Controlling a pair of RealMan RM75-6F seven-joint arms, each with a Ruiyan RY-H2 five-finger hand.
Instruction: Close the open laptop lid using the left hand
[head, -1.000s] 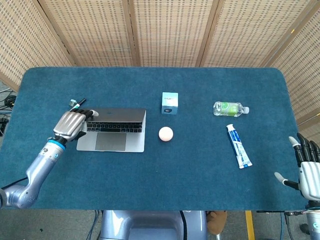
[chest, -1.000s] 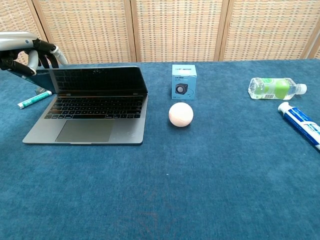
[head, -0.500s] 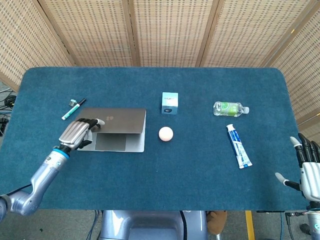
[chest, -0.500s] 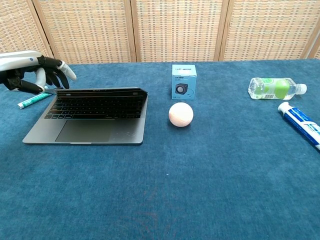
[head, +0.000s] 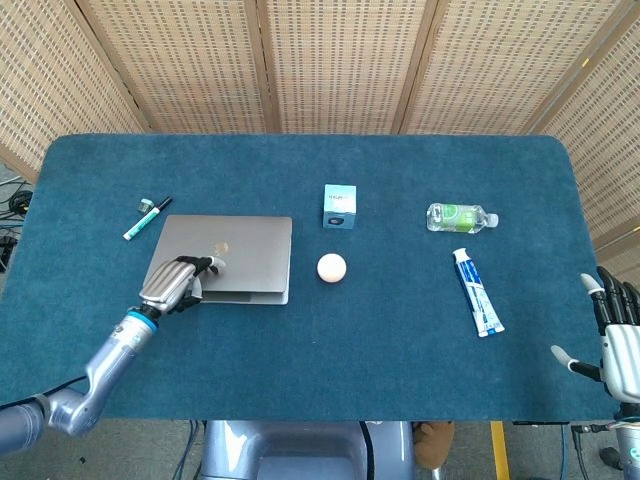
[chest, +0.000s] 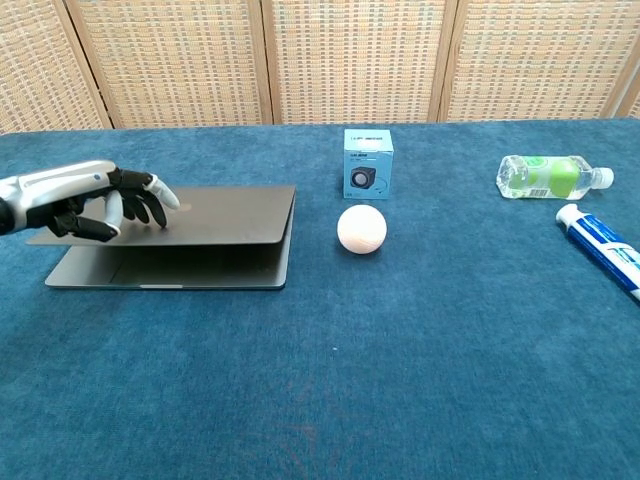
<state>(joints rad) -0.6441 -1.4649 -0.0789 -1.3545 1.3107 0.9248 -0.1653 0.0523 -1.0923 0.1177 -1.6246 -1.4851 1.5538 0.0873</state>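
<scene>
The grey laptop (head: 235, 250) (chest: 215, 222) lies left of the table's centre with its lid nearly down; a thin gap still shows along its front edge. My left hand (head: 175, 284) (chest: 95, 200) rests on the lid's front left part, fingers curled with their tips on the metal and holding nothing. My right hand (head: 618, 340) hangs off the table's front right corner with fingers apart and nothing in it; the chest view does not show it.
A pink ball (head: 331, 267) (chest: 361, 228) and a small blue box (head: 340, 206) (chest: 368, 163) sit just right of the laptop. A marker (head: 146, 217) lies behind its left corner. A plastic bottle (head: 460, 216) (chest: 548, 175) and a toothpaste tube (head: 477, 291) (chest: 603, 249) lie to the right.
My left hand has pushed the lid from upright down to almost flat, moving toward the table's front edge with it. The right hand has barely moved.
</scene>
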